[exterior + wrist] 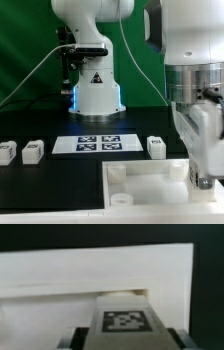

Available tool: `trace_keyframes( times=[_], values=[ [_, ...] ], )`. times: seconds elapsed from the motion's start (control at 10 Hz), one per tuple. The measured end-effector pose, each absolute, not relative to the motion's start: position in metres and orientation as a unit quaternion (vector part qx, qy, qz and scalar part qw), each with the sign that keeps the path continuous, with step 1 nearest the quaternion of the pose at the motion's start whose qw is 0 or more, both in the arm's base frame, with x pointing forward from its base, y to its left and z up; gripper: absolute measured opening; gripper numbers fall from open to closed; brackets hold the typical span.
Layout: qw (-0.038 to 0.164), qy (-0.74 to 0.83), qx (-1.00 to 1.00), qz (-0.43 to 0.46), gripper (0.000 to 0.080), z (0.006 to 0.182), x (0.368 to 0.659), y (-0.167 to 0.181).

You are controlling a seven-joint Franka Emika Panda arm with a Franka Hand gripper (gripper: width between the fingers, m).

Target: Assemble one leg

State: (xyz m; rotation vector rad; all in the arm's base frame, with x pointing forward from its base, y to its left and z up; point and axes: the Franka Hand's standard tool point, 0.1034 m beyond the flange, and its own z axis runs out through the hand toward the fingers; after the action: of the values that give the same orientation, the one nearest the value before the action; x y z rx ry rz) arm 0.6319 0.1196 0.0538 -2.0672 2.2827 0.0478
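1. You had the large flat white panel lying near the camera on the black table, with round corner sockets showing along its far edge.
2. The marker board lay farther back, in front of the arm's base.
3. The gripper hung low over the panel at the exterior view's right; in the wrist view its fingers clamped narrowly on the leg, marker face up.
4. The leg's tip sat just at a round socket in the panel's corner, though whether it had entered you could not tell.
5. Three spare legs waited in a row on the table.
6. Your risk, as I judge it: a slightly tilted or off-centre leg could jam on the socket rim, or slip in the grip and push the panel.
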Motion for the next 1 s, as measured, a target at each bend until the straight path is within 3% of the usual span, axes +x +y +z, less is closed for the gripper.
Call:
trace_keyframes(
  times=[0.6,0.7,0.8,1.0],
  values=[
    [0.029,0.803,-0.596,0.009,0.0309,0.054,0.631,0.119],
    [0.029,0.802,-0.596,0.009,0.0516,0.054,0.631,0.12],
    [0.029,0.801,-0.598,0.009,0.0608,0.054,0.631,0.12],
    [0.038,0.785,-0.618,0.008,0.0638,0.067,0.631,0.13]
  ],
)
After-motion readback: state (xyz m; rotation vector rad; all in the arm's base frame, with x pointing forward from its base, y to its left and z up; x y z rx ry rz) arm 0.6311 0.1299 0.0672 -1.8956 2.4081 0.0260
